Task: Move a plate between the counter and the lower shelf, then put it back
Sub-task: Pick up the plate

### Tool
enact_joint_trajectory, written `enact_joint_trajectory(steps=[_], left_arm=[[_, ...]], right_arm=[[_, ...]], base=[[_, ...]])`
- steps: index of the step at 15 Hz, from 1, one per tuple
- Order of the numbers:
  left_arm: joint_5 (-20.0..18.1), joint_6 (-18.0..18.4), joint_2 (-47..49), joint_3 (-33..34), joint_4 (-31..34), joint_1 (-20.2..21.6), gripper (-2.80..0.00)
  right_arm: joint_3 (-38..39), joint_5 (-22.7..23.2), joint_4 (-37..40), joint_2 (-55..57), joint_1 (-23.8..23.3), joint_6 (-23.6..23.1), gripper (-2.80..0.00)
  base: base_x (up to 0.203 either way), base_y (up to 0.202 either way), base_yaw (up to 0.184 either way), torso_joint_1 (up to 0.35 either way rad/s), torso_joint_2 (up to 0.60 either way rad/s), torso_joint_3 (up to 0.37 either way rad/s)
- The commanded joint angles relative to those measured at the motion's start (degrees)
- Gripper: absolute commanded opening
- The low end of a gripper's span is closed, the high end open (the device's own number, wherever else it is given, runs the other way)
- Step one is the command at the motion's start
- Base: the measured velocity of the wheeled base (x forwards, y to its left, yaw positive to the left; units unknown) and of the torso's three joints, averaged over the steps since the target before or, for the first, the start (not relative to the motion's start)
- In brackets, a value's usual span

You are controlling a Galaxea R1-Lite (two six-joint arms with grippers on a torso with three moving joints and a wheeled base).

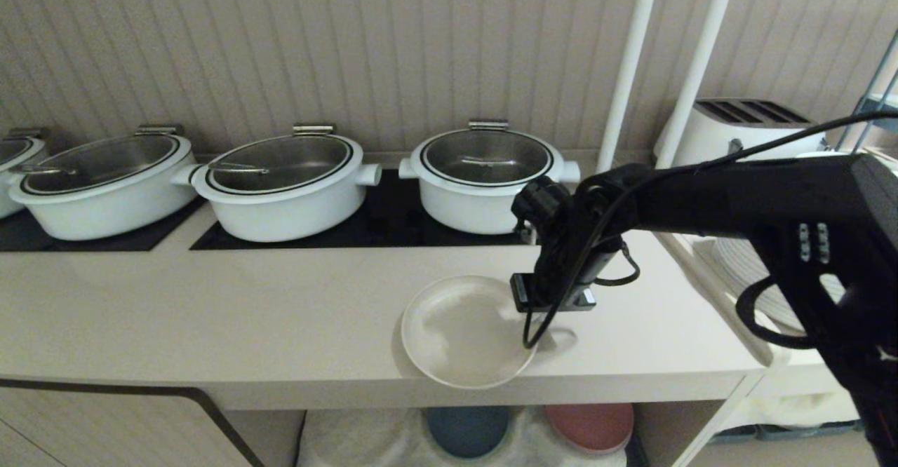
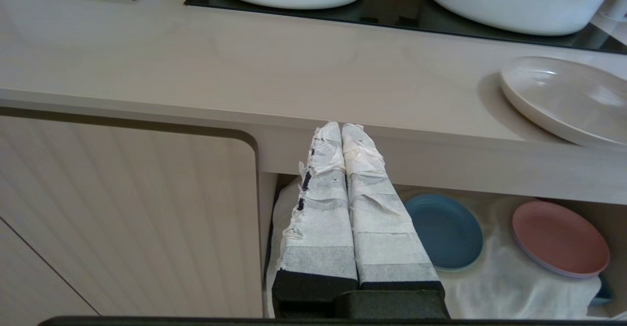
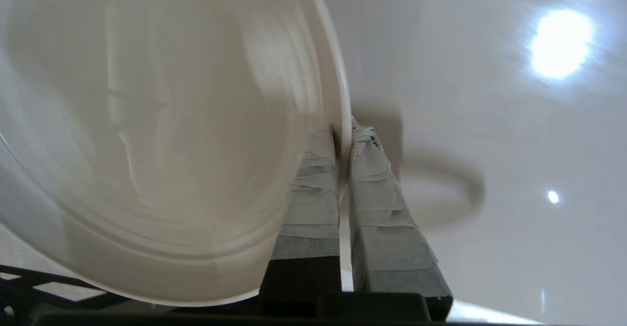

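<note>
Pinching the rim of the small round cream-beige glossy plate (image 3: pixel 161 135), the right gripper (image 3: pixel 344 142) has its two tape-wrapped fingers (image 3: pixel 377 194) drawn almost together, one on each side of the plate's raised edge. In the head view the right gripper (image 1: pixel 544 313) comes down from the black right arm (image 1: pixel 736 207), which reaches in from the right, and meets the plate (image 1: pixel 463 334) at its right-hand edge. A black cable (image 1: pixel 561 292) loops down from the wrist across that edge.

The plate sits near the front edge of the long smooth beige counter (image 1: pixel 210 320), its near rim just past the edge. In the left wrist view the plate (image 2: pixel 563 98) looks tilted, its side held by the right gripper lifted, with a shadow on the worktop beside it.

Behind the plate, three white round pots with glass lids (image 1: pixel 280 186) stand in a row on black inset panels (image 1: pixel 393 221), and part of a fourth shows at the far left. A white toaster (image 1: pixel 744 127) stands behind the arm.

Below the counter, the lower shelf (image 2: pixel 494 287) is draped with a wrinkled white cloth, on which a blue round plate (image 2: pixel 443 230) and a pink round plate (image 2: pixel 558 238) lie side by side, apart from each other.

The left gripper (image 2: pixel 341 130) hangs in front of the counter's front edge, its paper-wrapped fingers pressed together with nothing between them.

No brand, label or writing can be read on anything.
</note>
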Motion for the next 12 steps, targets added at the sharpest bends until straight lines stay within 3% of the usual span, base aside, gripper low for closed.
enact_joint_trajectory(steps=[1, 6, 12], left_arm=[[0.03, -0.07, -0.02, 0.05, 0.00, 0.00, -2.80], [0.03, -0.07, -0.02, -0.03, 0.00, 0.00, -2.80], [0.03, -0.07, -0.02, 0.05, 0.00, 0.00, -2.80]], right_arm=[[-0.03, 0.12, 0.93, -2.53, -0.41, 0.18, -2.80], [0.02, 0.20, 3.62, -5.42, -0.68, 0.24, -2.80], [5.80, 0.31, 3.26, -8.96, -1.94, 0.46, -2.80]], base=[[0.000, 0.000, 0.000, 0.000, 0.00, 0.000], [0.000, 0.000, 0.000, 0.000, 0.00, 0.000], [0.000, 0.000, 0.000, 0.000, 0.00, 0.000]])
